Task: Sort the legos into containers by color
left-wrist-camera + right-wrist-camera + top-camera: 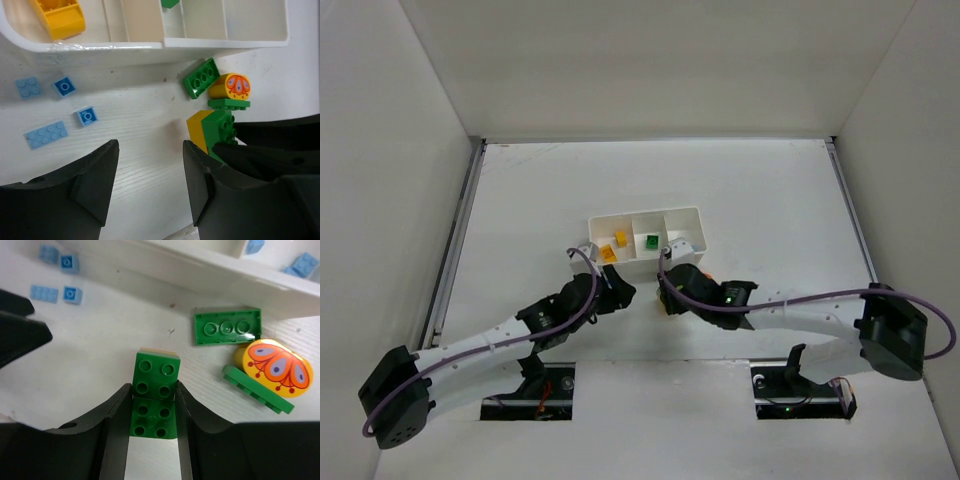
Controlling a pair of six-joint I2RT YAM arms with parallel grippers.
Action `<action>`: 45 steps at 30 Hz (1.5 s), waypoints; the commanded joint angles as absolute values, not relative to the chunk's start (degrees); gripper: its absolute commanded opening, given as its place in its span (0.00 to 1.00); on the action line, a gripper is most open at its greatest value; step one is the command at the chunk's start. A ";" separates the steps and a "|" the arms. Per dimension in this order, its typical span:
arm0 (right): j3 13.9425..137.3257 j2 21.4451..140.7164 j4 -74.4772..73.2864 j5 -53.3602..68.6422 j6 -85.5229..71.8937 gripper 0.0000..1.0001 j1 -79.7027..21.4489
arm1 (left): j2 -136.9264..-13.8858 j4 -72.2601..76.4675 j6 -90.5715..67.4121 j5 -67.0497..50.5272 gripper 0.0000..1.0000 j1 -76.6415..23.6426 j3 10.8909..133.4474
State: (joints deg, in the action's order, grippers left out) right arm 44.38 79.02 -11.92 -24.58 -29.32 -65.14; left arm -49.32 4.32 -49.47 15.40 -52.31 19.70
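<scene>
My right gripper [152, 399] is shut on a green brick [153, 390] that is held above the table with a yellow-orange brick stuck behind it. The pair also shows in the left wrist view [216, 131]. My left gripper [150, 152] is open and empty just left of that pair. A flat green brick [227, 326], a thin green plate [257, 390] and a yellow piece with an orange butterfly print [275, 367] lie in front of the white tray [645, 212]. Several light blue bricks [46, 134] lie to the left. The tray holds yellow-orange bricks [610, 248], a green brick [651, 241] and light blue bricks [302, 264].
Both grippers [645, 292] meet close together just in front of the tray's near wall [100, 47]. White enclosure walls stand at the left, right and back of the table.
</scene>
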 commanded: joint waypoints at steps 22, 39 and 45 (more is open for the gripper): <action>31.99 62.66 23.54 3.34 -54.04 0.29 -48.82 | -45.97 47.01 -60.21 16.52 0.58 -55.15 10.63; 26.81 64.16 38.93 7.73 -65.39 0.30 -45.83 | -48.86 51.41 -62.23 17.58 0.52 -54.62 10.72; 26.19 65.21 41.57 8.44 -66.27 0.30 -45.83 | -51.15 53.87 -62.14 17.58 0.43 -54.80 11.25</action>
State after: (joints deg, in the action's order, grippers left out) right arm 26.20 65.12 34.33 6.72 -64.69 -46.02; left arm -50.48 49.47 -62.08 16.88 -54.89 9.89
